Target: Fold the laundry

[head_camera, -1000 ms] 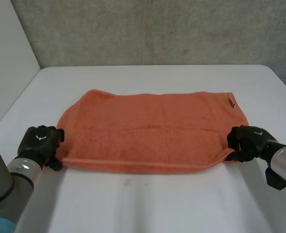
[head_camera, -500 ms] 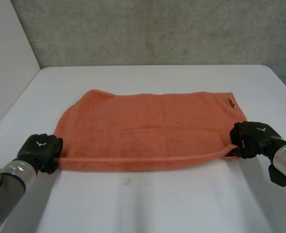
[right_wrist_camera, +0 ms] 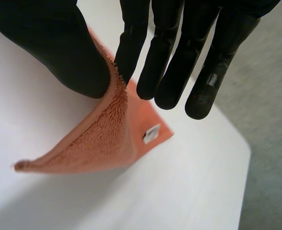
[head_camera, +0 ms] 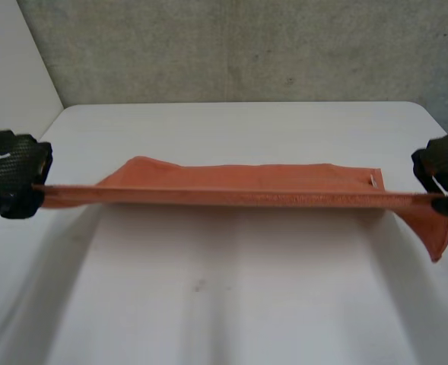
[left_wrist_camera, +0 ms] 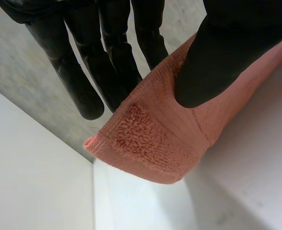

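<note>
An orange towel (head_camera: 239, 182) is lifted by its near edge and stretched taut between both hands, while its far edge rests on the white table (head_camera: 224, 304). My left hand (head_camera: 11, 175) pinches the near left corner (left_wrist_camera: 150, 143) between thumb and fingers. My right hand (head_camera: 446, 171) pinches the near right corner (right_wrist_camera: 102, 143), and a loose flap (head_camera: 433, 228) hangs below it. A small white tag (right_wrist_camera: 151, 133) shows at the far right corner, also seen from the head camera as the tag (head_camera: 374, 181).
A grey concrete wall (head_camera: 246, 46) rises behind the table's far edge. A white panel (head_camera: 11, 61) stands at the left. Bare tabletop lies in front of the towel.
Both hands have risen and spread apart, lifting the towel's near edge off the table and pulling it taut. The left hand has closed on its corner.
</note>
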You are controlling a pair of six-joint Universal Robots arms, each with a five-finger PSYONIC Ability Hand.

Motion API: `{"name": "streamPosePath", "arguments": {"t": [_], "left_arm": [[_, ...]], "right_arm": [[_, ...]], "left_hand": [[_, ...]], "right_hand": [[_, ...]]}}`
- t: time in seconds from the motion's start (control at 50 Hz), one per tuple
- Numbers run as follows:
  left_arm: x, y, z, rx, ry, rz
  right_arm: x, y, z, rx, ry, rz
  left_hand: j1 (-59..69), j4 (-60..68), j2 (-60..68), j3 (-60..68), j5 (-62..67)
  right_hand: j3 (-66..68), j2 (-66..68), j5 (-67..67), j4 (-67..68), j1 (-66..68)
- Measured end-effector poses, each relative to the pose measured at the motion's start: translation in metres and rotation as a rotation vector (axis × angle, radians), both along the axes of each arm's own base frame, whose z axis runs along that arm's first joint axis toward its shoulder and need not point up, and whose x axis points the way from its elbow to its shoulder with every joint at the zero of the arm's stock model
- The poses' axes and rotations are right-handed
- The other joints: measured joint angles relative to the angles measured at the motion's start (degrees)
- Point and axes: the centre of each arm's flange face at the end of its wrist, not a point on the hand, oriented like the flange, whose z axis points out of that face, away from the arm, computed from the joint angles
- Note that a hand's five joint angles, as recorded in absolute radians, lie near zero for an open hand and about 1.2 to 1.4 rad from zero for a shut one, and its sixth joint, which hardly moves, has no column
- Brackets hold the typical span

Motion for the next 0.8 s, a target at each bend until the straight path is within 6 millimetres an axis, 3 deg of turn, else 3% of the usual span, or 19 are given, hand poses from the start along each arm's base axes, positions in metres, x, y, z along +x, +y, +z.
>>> {"name": "streamPosePath", "arguments": {"t": [0.08, 0.1, 0.14, 0.16, 0.18, 0.2, 0.26, 0.32, 0.38, 0.44, 0.5, 0.52, 0.54, 0.56, 0.6, 0.66, 0.7, 0.76, 0.8], "left_arm": [[0.0, -0.007, -0.02, 0.094, -0.01, 0.003], [0.0, -0.014, -0.037, 0.165, -0.02, 0.004], [0.0, -0.014, -0.037, 0.165, -0.02, 0.004], [0.0, -0.02, -0.057, 0.24, -0.035, 0.004], [0.0, -0.02, -0.057, 0.24, -0.035, 0.004], [-0.001, -0.028, -0.073, 0.299, -0.055, 0.003], [-0.003, -0.042, -0.092, 0.351, -0.1, 0.0], [-0.011, -0.069, -0.095, 0.311, -0.165, -0.002], [-0.02, -0.095, -0.078, 0.198, -0.195, 0.008], [-0.034, -0.127, -0.032, -0.026, -0.184, 0.034], [-0.043, -0.141, 0.016, -0.235, -0.122, 0.05], [-0.048, -0.144, 0.05, -0.38, -0.06, 0.055], [-0.048, -0.144, 0.05, -0.38, -0.06, 0.055], [-0.049, -0.144, 0.068, -0.457, -0.023, 0.056], [-0.052, -0.134, 0.132, -0.724, 0.131, 0.044], [-0.05, -0.125, 0.156, -0.826, 0.206, 0.029], [-0.049, -0.122, 0.159, -0.839, 0.23, 0.023], [-0.044, -0.122, 0.144, -0.78, 0.237, 0.024], [-0.042, -0.124, 0.12, -0.693, 0.221, 0.027]], "right_arm": [[0.003, -0.006, -0.02, 0.086, 0.085, 0.02], [0.006, -0.009, -0.034, 0.134, 0.13, 0.032], [0.006, -0.009, -0.034, 0.134, 0.13, 0.032], [0.009, -0.014, -0.053, 0.191, 0.183, 0.041], [0.009, -0.014, -0.053, 0.191, 0.183, 0.041], [0.013, -0.02, -0.07, 0.232, 0.227, 0.04], [0.018, -0.033, -0.092, 0.262, 0.281, 0.029], [0.024, -0.051, -0.104, 0.24, 0.314, 0.008], [0.032, -0.074, -0.094, 0.139, 0.3, -0.014], [0.046, -0.108, -0.053, -0.096, 0.209, -0.059], [0.054, -0.126, 0.001, -0.338, 0.07, -0.103], [0.056, -0.128, 0.039, -0.494, -0.033, -0.122], [0.056, -0.128, 0.039, -0.494, -0.033, -0.122], [0.056, -0.127, 0.058, -0.571, -0.084, -0.127], [0.053, -0.108, 0.124, -0.822, -0.256, -0.126], [0.051, -0.093, 0.146, -0.907, -0.321, -0.112], [0.05, -0.088, 0.145, -0.907, -0.333, -0.102], [0.053, -0.084, 0.121, -0.823, -0.316, -0.077], [0.055, -0.085, 0.093, -0.724, -0.286, -0.059]], "left_hand": [[0.0, 0.0, 0.01, 0.01, 0.0], [0.0, 0.01, 0.02, 0.02, 0.0], [0.0, 0.01, 0.02, 0.02, 0.0], [0.0, 0.01, 0.02, 0.02, 0.0], [0.0, 0.01, 0.02, 0.02, 0.0], [0.0, 0.02, 0.03, 0.03, -0.01], [0.0, 0.02, 0.04, 0.04, 0.0], [0.0, 0.04, 0.08, 0.1, 0.0], [0.0, 0.04, 0.09, 0.13, 0.0], [0.0, 0.05, 0.1, 0.14, 0.0], [0.0, 0.05, 0.13, 0.16, 0.0], [0.0, 0.05, 0.13, 0.16, 0.0], [0.0, 0.05, 0.13, 0.16, 0.0], [0.0, 0.05, 0.13, 0.16, 0.0], [0.0, 0.05, 0.13, 0.16, 0.01], [0.0, 0.05, 0.14, 0.16, 1.07], [0.0, 0.06, 0.14, 0.16, 1.23], [0.0, 0.05, 0.14, 0.16, 1.23], [0.0, 0.06, 0.15, 0.16, 1.23]], "right_hand": [[0.0, 0.0, 0.0, 0.0, 0.0], [0.0, 0.0, 0.0, 0.0, 0.0], [0.0, 0.0, 0.0, 0.0, 0.0], [0.0, 0.0, 0.0, 0.0, 0.0], [0.0, 0.0, 0.0, 0.0, 0.0], [0.0, 0.0, 0.0, 0.0, 0.0], [0.0, 0.0, 0.0, 0.0, 0.0], [0.0, 0.0, 0.0, 0.0, 0.0], [0.0, 0.0, 0.0, 0.0, 0.0], [0.0, 0.0, 0.0, 0.0, 0.0], [0.0, 0.0, 0.0, 0.0, 0.0], [0.0, 0.0, 0.0, 0.0, 0.0], [0.0, 0.0, 0.0, 0.0, 0.0], [0.0, 0.0, 0.0, 0.0, 0.0], [0.0, 0.0, 0.02, 0.0, 0.0], [0.0, 0.0, 0.6, 0.0, 0.0], [0.0, 0.0, 0.91, 0.0, 0.0], [0.0, 0.0, 0.97, 0.0, 0.0], [0.0, 0.01, 0.97, 0.0, 0.0]]}}
